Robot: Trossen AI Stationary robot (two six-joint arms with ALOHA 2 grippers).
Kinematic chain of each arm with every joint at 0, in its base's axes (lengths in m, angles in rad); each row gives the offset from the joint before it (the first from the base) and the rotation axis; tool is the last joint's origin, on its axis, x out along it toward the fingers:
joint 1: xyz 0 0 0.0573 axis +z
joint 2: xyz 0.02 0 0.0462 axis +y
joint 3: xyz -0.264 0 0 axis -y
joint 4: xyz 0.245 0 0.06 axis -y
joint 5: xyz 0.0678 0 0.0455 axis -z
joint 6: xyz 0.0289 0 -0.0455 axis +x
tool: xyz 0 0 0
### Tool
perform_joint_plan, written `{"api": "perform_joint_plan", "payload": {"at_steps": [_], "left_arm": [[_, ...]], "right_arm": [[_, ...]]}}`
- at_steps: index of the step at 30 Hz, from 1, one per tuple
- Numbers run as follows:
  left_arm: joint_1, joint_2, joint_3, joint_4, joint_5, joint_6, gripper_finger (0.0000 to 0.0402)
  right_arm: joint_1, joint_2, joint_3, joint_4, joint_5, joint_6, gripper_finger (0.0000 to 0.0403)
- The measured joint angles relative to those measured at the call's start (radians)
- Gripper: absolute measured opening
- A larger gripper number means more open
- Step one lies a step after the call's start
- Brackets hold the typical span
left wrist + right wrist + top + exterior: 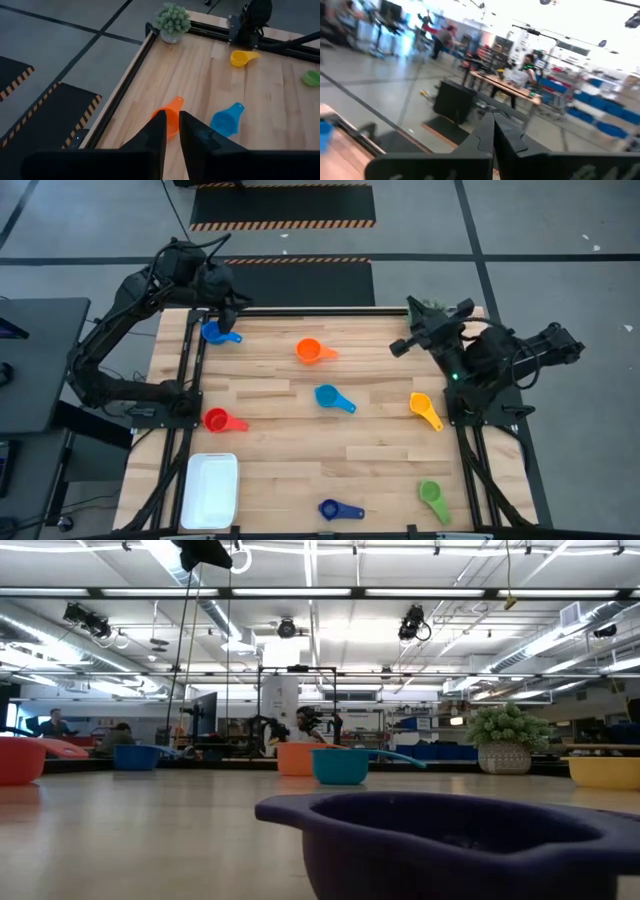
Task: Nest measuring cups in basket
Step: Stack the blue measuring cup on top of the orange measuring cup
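Left gripper (231, 313) at far-left table edge, fingers nearly closed, nothing between them; blue cup (214, 332) just beside it, handle (233, 337) pointing toward table middle; left arm nearer. Right gripper (400, 347) raised at far right, shut, empty. Basket (209, 490) near-left corner, no cups inside

Both arms are matte black all over, chunky rounded joints linked by slim straight segments, with black cables looping off the left arm (120, 330). The right arm (500, 360) has a tiny green light glowing. The fingers (159, 137) are flat, dark, tapered wedges.
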Motion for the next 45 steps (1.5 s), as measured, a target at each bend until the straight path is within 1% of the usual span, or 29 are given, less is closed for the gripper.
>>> {"api": "perform_joint_plan", "payload": {"at_steps": [3,6,9,12,17,20,22,25,30,33,36,38,45], "left_arm": [[0.000,0.000,0.000,-0.001,0.000,0.001,0.0057],[0.000,0.000,0.000,-0.002,0.000,0.010,0.0057],[0.000,0.000,0.000,-0.012,0.000,0.025,0.0057],[0.000,0.000,0.000,-0.020,0.000,0.035,0.0057],[0.000,0.000,0.000,-0.032,0.000,0.062,0.0057],[0.000,0.000,0.000,-0.039,0.000,0.066,0.0057],[0.000,0.000,0.000,-0.057,0.000,0.078,0.0057],[0.000,0.000,0.000,-0.071,0.000,0.079,0.0057],[0.002,-0.002,0.000,-0.089,0.001,0.105,0.0057],[0.021,-0.004,0.000,-0.176,-0.012,0.114,0.0057],[0.042,-0.004,0.000,-0.286,-0.090,0.100,0.0057],[0.050,-0.004,0.000,-0.323,-0.148,0.070,0.0057],[0.090,0.002,-0.005,-0.402,-0.396,-0.164,0.0057]], "right_arm": [[0.036,-0.014,0.000,-0.017,-0.072,0.056,0.0004],[0.076,-0.039,0.000,-0.060,-0.179,0.163,0.0003],[0.109,-0.076,0.000,-0.205,-0.302,0.332,0.0002],[0.111,-0.123,0.000,-0.400,-0.446,0.575,0.0002],[0.049,-0.179,0.000,-0.657,-0.592,0.940,0.0001],[-0.017,-0.199,0.000,-0.778,-0.705,1.115,0.0001],[-0.070,-0.198,0.000,-0.845,-0.785,1.197,0.0001],[-0.155,-0.191,0.000,-0.897,-0.902,1.248,0.0000],[-0.295,-0.161,0.000,-0.902,-1.054,1.291,0.0000],[-0.375,-0.134,0.000,-0.902,-1.148,1.332,0.0000],[-0.448,-0.096,0.000,-0.903,-1.216,1.362,0.0000],[-0.491,-0.072,0.000,-0.902,-1.242,1.370,0.0000],[-0.623,0.024,0.000,-0.899,-1.265,1.399,0.0001]]}}
